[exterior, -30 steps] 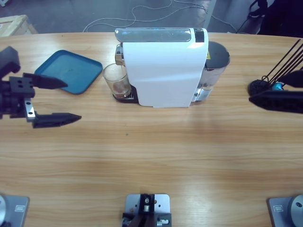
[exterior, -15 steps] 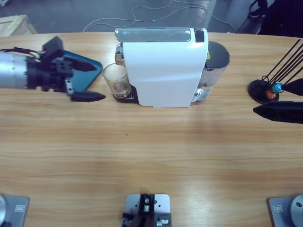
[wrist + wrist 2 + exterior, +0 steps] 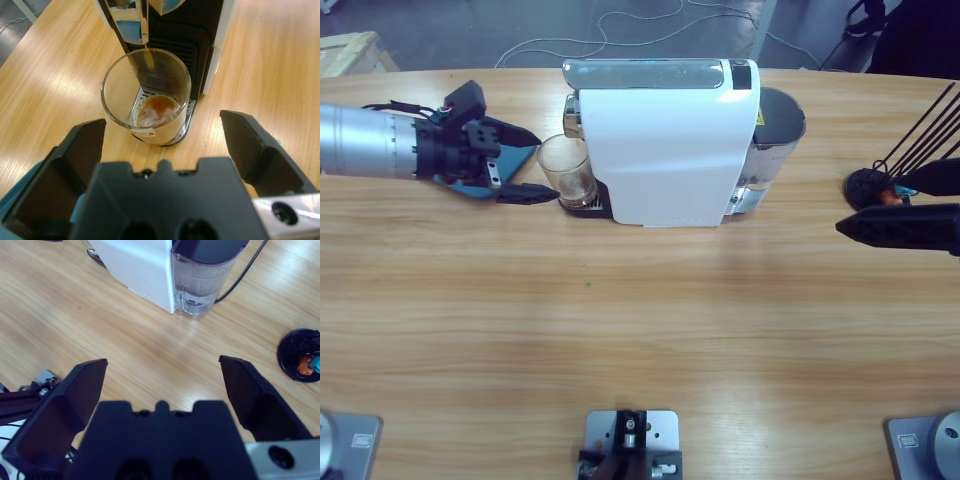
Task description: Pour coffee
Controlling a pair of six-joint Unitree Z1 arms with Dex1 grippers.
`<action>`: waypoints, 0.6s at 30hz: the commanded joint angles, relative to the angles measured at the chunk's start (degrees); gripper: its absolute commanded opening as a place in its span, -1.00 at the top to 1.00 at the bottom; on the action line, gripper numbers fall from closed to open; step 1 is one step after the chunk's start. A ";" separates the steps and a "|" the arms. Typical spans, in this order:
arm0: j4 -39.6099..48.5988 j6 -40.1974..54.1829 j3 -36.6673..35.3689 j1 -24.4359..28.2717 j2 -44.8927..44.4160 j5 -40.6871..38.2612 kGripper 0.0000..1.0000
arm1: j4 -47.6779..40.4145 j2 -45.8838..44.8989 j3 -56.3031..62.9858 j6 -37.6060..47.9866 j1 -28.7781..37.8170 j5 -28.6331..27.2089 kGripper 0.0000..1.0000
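Note:
A clear glass (image 3: 567, 171) (image 3: 148, 102) stands on the drip tray of the white coffee machine (image 3: 665, 140), under its spout. A shallow layer of brown coffee (image 3: 159, 106) lies at the bottom of the glass. My left gripper (image 3: 533, 163) (image 3: 162, 135) is open, its jaws spread to either side of the glass and just short of it, not touching. My right gripper (image 3: 895, 205) (image 3: 162, 385) hangs open at the right edge of the table, well away from the machine, with nothing between its jaws.
A blue tray (image 3: 455, 165) lies under the left arm, left of the glass. The machine's water tank (image 3: 775, 135) (image 3: 207, 272) sits at its right end. A black capsule stand (image 3: 875, 190) (image 3: 300, 355) with thin rods stands at the far right. Cables lie on the floor behind.
The left arm has swung in from the table's left edge to the glass, its open jaws now close on either side of it. The right gripper shifted slightly left.

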 commanded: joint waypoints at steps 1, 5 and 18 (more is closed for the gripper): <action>-1.57 0.43 -1.75 -0.17 4.79 -1.04 -0.96 | 1.73 1.05 -0.29 -0.72 0.74 0.90 -1.00; -1.57 0.02 -3.15 -0.75 6.17 -0.67 -0.96 | 1.80 1.61 -0.99 -0.72 0.74 0.92 -1.00; -1.39 -1.86 -4.75 -2.52 7.24 2.77 -0.96 | 1.36 2.54 -1.12 -0.72 0.74 1.08 -1.00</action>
